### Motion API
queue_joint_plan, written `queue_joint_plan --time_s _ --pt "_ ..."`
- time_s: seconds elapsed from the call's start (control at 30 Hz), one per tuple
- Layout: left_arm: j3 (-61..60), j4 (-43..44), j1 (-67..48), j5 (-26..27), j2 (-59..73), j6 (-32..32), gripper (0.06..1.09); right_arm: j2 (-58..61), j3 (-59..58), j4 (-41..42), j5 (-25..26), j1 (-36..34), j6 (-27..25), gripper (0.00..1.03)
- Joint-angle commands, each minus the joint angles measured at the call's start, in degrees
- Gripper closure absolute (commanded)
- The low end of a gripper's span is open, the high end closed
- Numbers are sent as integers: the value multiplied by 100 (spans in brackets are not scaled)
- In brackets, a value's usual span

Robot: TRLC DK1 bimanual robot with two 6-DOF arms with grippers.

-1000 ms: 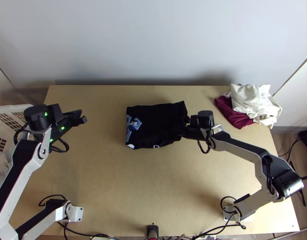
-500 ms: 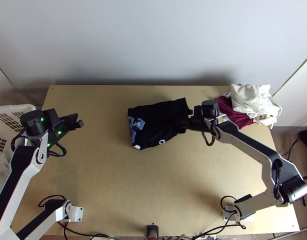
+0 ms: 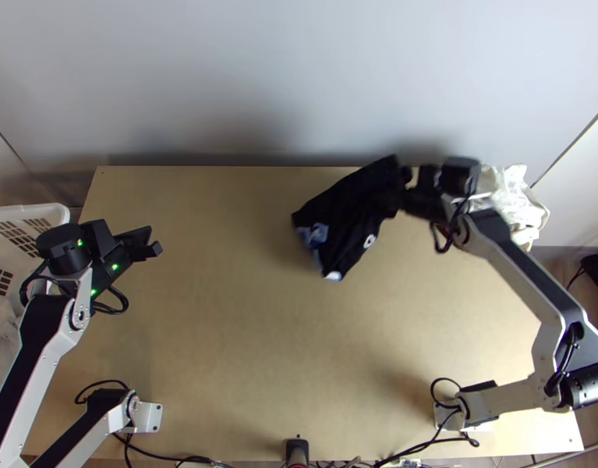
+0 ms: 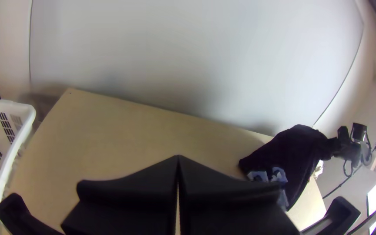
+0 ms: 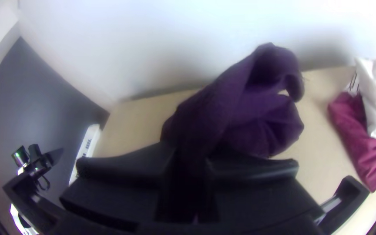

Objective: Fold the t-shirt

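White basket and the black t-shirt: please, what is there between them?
The left gripper and then a bare stretch of the wooden table are between the white basket and the black t-shirt, in the top view.

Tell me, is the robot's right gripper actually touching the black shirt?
Touching. The right wrist view shows it: cloth of the black shirt runs in between the flat fingers of the right gripper, pinched there.

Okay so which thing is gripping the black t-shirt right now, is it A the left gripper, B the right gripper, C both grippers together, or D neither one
B: the right gripper holds the black t-shirt by one end, while the left gripper is away from it, near the white basket.
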Motion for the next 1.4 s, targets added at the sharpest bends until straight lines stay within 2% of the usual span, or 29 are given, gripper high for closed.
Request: queue_joint_plan --time_s 0.0,0.13,0.43,0.63,0.83,0.9,1.07,1.23,1.37 --pt "-70 18 -53 53 -96 -75 105 365 1294 -509 -195 -695 -687 100" --pt "-123 18 -62 62 -192 -137 105 611 1865 -825 -239 -1021 -1082 100" --pt "-299 54 -62 62 -386 -225 105 1094 2849 -1106 -414 -1856 -1337 100" --pt "-308 115 -185 53 -395 -374 105 1665 3983 -1098 -414 -2401 -1170 100" --pt "-352 159 -317 53 -412 -524 105 2852 6664 -1203 -406 -2708 -546 100" --pt "-387 159 -326 53 -447 -550 105 2843 6681 -860 -406 -2708 -555 100" --pt "-510 124 -317 53 -614 -567 105 2817 6514 -975 -291 -2752 -432 100" --pt "-712 98 -317 53 -781 -567 105 2579 5776 -1010 -204 -3104 -414 100" --pt "-791 115 -326 53 -790 -567 105 2500 5381 -1010 -160 -3482 -713 100"
